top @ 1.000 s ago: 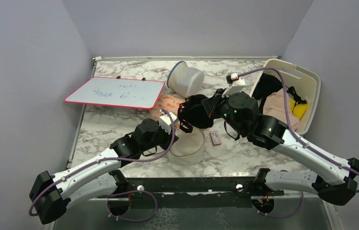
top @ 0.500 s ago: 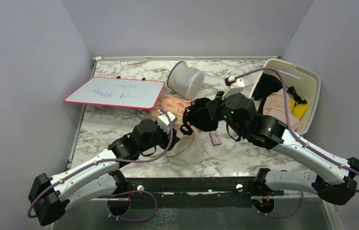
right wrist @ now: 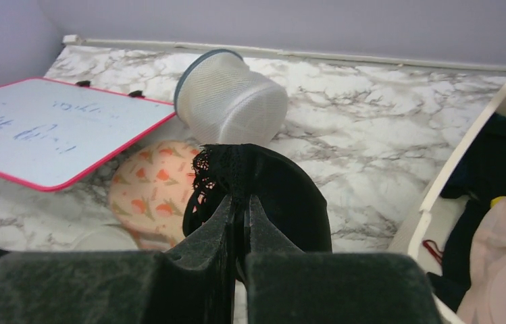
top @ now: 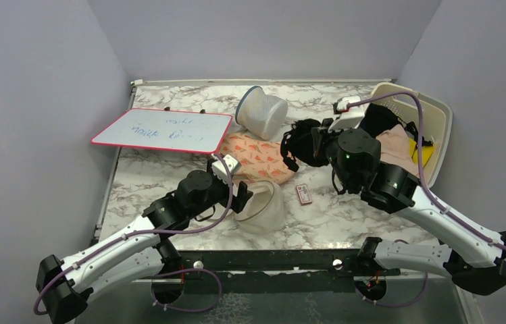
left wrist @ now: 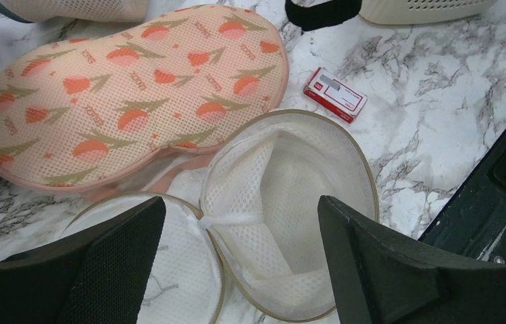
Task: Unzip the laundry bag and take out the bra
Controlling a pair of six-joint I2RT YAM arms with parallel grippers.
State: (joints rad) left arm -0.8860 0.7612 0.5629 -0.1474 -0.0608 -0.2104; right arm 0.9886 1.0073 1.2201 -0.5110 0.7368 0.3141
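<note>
Right wrist: black bra [right wrist: 287,192] in the right pincer [right wrist: 240,206]

Two white-and-black arms, each trailed by a purple cable.

The left arm [top: 125,243] and the right arm [top: 439,216] had long white link shells joined by rounded black joint housings; a thin purple cable [top: 417,145] looped loosely along each; a small white camera block [top: 226,165] sat at each wrist; small green lights [top: 346,154] glowed on the right arm's black housings; the left gripper [left wrist: 236,263] had broad, wedge-shaped matte black fingers [left wrist: 111,270] with a grainy surface; the right gripper [right wrist: 240,223] had the same black, grainy finish; the bases were black, on a dark rail [top: 270,260] with round silver bolt heads [top: 336,262].
</note>
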